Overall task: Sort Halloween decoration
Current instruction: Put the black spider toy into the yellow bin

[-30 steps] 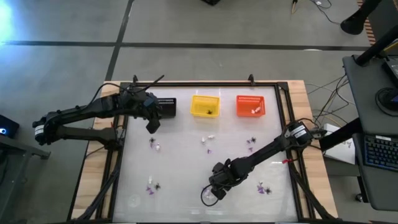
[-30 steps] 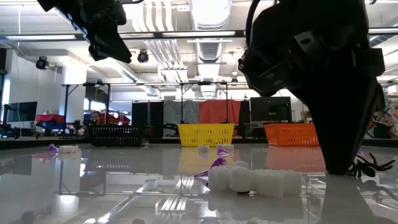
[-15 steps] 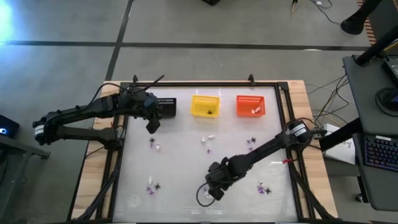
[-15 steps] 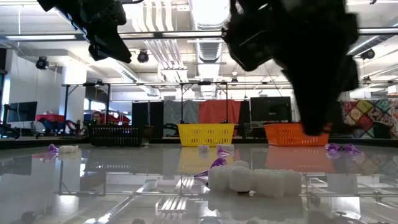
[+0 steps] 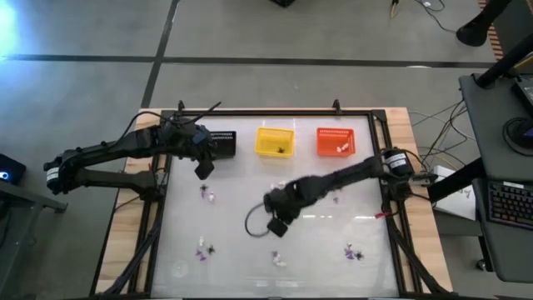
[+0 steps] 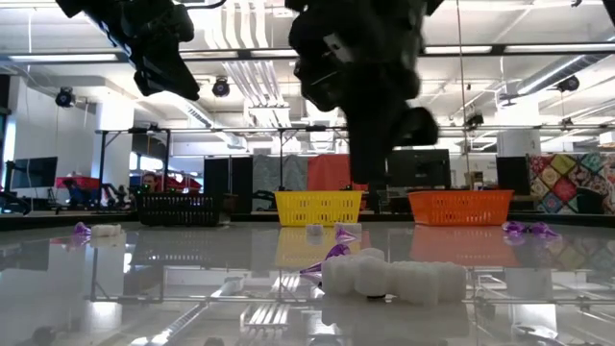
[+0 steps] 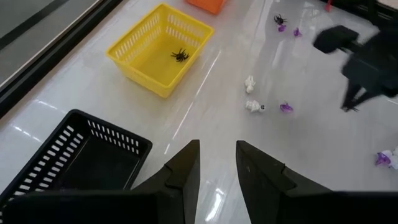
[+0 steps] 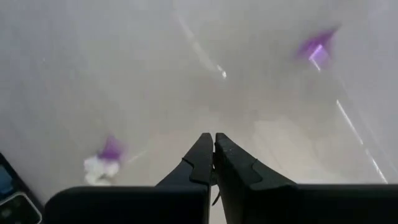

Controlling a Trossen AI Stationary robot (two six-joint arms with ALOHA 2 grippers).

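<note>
Tiny purple, white and black trinkets lie scattered on the glossy white table: a pair (image 5: pixel 207 194) near my left gripper, others at the middle (image 5: pixel 280 192), right (image 5: pixel 336 194) and along the near side (image 5: pixel 277 260). My right gripper (image 5: pixel 277 228) hangs above the table's middle, shut, with thin dark legs (image 8: pixel 215 188) showing between its fingertips. My left gripper (image 5: pixel 202 167) is open and holds nothing, in the air beside the black basket (image 5: pixel 221 142). The yellow basket (image 5: pixel 274 142) holds a black spider (image 7: pixel 181 55). A white trinket lies in the orange basket (image 5: pixel 336 142). My right gripper pinches a small black spider trinket (image 7: pixel 349 107) between its two fingertips, coming from above with the fingers pointing down. The trinket is lifted clear of the table and only its thin legs show below the fingertips. Which part the fingers have, I cannot tell.
The three baskets stand in a row along the far edge. A black frame (image 5: pixel 275 111) rings the table. A cable loop (image 5: pixel 252 223) trails beside my right gripper. A white trinket (image 6: pixel 394 281) and a purple one (image 6: pixel 336 252) lie close to the near edge.
My right gripper has risen from the near side of the table and swung toward the far edge and the left, staying shut. The black spider that lay beside it in the low view is no longer on the table.
</note>
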